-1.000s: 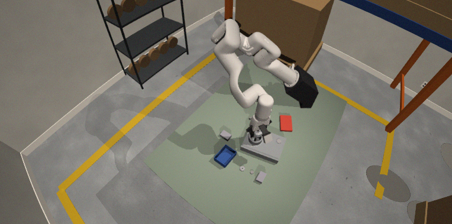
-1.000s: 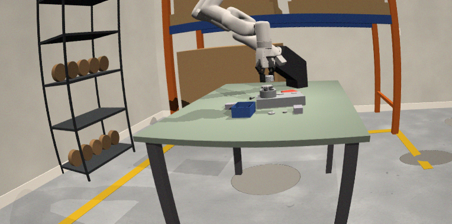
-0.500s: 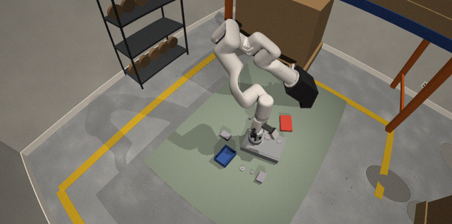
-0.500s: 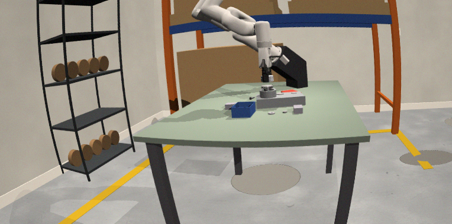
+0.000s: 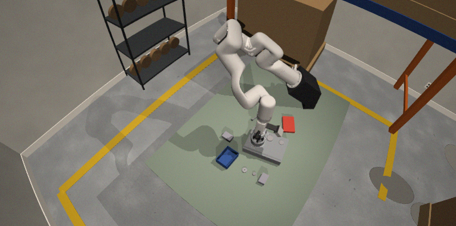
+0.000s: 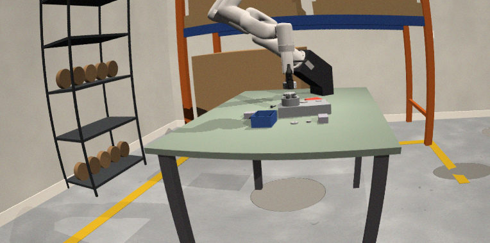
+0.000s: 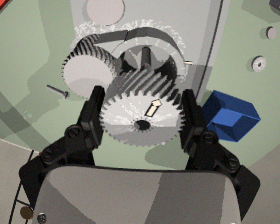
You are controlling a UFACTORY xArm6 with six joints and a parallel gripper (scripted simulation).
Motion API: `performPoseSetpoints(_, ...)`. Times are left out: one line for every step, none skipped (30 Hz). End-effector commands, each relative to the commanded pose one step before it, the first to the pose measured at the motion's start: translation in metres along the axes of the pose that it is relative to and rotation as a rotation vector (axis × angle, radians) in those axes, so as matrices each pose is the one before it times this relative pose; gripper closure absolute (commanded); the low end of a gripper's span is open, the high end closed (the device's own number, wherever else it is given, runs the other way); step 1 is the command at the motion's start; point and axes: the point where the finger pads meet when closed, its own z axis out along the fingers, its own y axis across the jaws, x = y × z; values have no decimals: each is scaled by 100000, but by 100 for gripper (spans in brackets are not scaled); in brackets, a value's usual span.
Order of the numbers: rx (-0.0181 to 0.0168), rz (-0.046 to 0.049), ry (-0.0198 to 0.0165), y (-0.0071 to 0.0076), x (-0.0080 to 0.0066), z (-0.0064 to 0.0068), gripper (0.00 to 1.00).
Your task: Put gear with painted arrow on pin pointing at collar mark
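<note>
- The wrist view shows what the top view mostly hides behind the arm: the gripper [image 5: 258, 136] [image 6: 289, 83] [image 7: 143, 99] has its fingers well apart, closed on the sides of the arrow gear [image 6: 285, 85] [image 7: 126, 111].
- Only the wrist view makes out the painted arrow [image 7: 152, 108], the upright pin [image 7: 146, 56] and a pale mark [image 7: 188, 63] by the collar [image 5: 257, 143] [image 6: 290, 102] [image 7: 167, 36].
- The exterior view shows the gear held above the collar, apart from it; the collar stands on the case [image 5: 263, 155] [image 6: 304, 109] [image 7: 193, 15].
- A second gear [image 7: 87, 74] is plain in the wrist view, beside the collar.
- The blue bin [image 5: 227, 157] [image 6: 263, 119] [image 7: 232, 116] stands open beside the case; its inner walls show blue, and part of the inside is in shadow.
</note>
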Motion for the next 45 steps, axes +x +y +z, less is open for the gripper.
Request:
performPoseSetpoints(-59, -3570, 259, 100, 11, -77, 100)
performPoseSetpoints(0, -443, 0, 0, 0, 0, 100)
performPoseSetpoints(0, -342, 0, 0, 0, 0, 100)
performPoseSetpoints(0, -252, 0, 0, 0, 0, 100)
performPoseSetpoints(0, -174, 0, 0, 0, 0, 100)
performPoseSetpoints(0, -108, 0, 0, 0, 0, 100)
performPoseSetpoints(0, -57, 0, 0, 0, 0, 100)
performPoseSetpoints(0, -22, 0, 0, 0, 0, 100)
performPoseSetpoints(0, -3, 0, 0, 0, 0, 100)
performPoseSetpoints(0, 0, 0, 0, 0, 0, 100)
performPoseSetpoints(0, 0, 0, 0, 0, 0, 100)
performPoseSetpoints(0, 0, 0, 0, 0, 0, 100)
performPoseSetpoints(0, 0, 0, 0, 0, 0, 100)
performPoseSetpoints(0, 0, 0, 0, 0, 0, 100)
performPoseSetpoints(0, 0, 0, 0, 0, 0, 100)
performPoseSetpoints(0, 0, 0, 0, 0, 0, 100)
performPoseSetpoints(0, 0, 0, 0, 0, 0, 100)
performPoseSetpoints(0, 0, 0, 0, 0, 0, 100)
performPoseSetpoints(0, 0, 0, 0, 0, 0, 100)
performPoseSetpoints(0, 0, 0, 0, 0, 0, 100)
performPoseSetpoints(0, 0, 0, 0, 0, 2, 100)
performPoseSetpoints(0, 0, 0, 1, -1, 11, 100)
performPoseSetpoints(0, 0, -1, 2, -1, 28, 100)
performPoseSetpoints(0, 0, -1, 3, -2, 49, 100)
performPoseSetpoints(0, -1, -1, 5, -3, 73, 100)
performPoseSetpoints(0, -1, 0, 6, -5, 97, 100)
performPoseSetpoints(1, -2, 1, 7, -5, 121, 100)
performPoseSetpoints(0, -1, 0, 9, -7, 142, 100)
performPoseSetpoints(0, 0, 0, 0, 0, 0, 100)
performPoseSetpoints(0, 0, 0, 0, 0, 0, 100)
performPoseSetpoints(-1, 1, -1, 10, -8, 161, 100)
performPoseSetpoints(1, -1, 2, 10, -8, 174, 100)
performPoseSetpoints(-1, 1, -1, 12, -9, 183, 100)
performPoseSetpoints(0, 0, 0, 11, -9, 186, 100)
performPoseSetpoints(1, -1, 1, 10, -8, 183, 100)
performPoseSetpoints(-1, 1, -2, 11, -8, 174, 100)
performPoseSetpoints(1, -1, 1, 9, -7, 160, 100)
performPoseSetpoints(0, 0, 0, 9, -7, 142, 100)
performPoseSetpoints(-1, 1, -1, 8, -6, 121, 100)
performPoseSetpoints(0, 0, 0, 6, -4, 97, 100)
performPoseSetpoints(0, 0, 1, 4, -3, 73, 100)
performPoseSetpoints(0, 0, 1, 3, -2, 49, 100)
performPoseSetpoints(0, 0, 1, 1, -1, 28, 100)
performPoseSetpoints(0, 0, 0, 1, 0, 11, 100)
performPoseSetpoints(0, 0, 0, 0, 0, 2, 100)
